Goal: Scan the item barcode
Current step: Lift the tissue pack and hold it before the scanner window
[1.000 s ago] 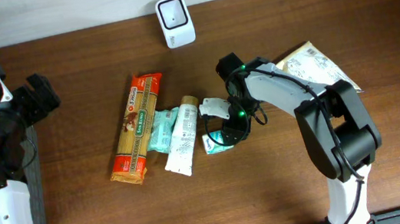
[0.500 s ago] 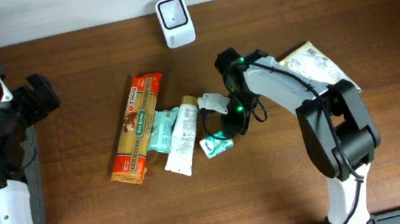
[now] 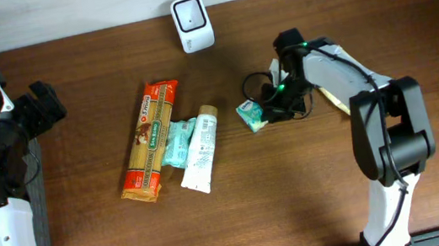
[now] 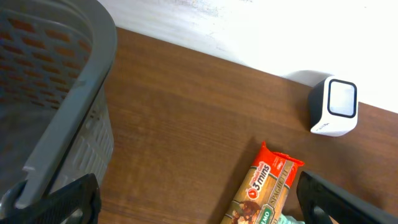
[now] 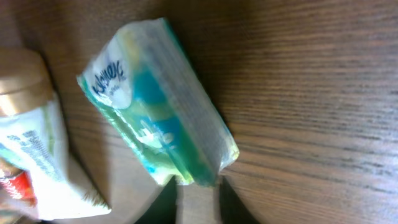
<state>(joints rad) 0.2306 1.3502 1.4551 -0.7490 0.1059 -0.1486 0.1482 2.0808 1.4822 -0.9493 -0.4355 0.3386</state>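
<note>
One teal plastic tissue pack (image 5: 155,106) sits pinched in the narrow right claw (image 5: 196,199); left claw (image 4: 199,205) gapes wide; one white boxy scanner (image 3: 192,24) upper centre.

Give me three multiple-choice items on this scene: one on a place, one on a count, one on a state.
1. Where is the scanner?
A. at the table's far edge
B. at its near edge
C. at its right edge

2. How many items lie in the row at mid-table?
A. one
B. three
C. six

3. The right gripper is
A. open and empty
B. shut on nothing
C. shut on the tissue pack

Key: 1 A, it stands at the top of the overhead view. 2 B, the spaghetti, teal packet and tube lie side by side. 3 C, the right wrist view shows the pack's end pinched.
</note>
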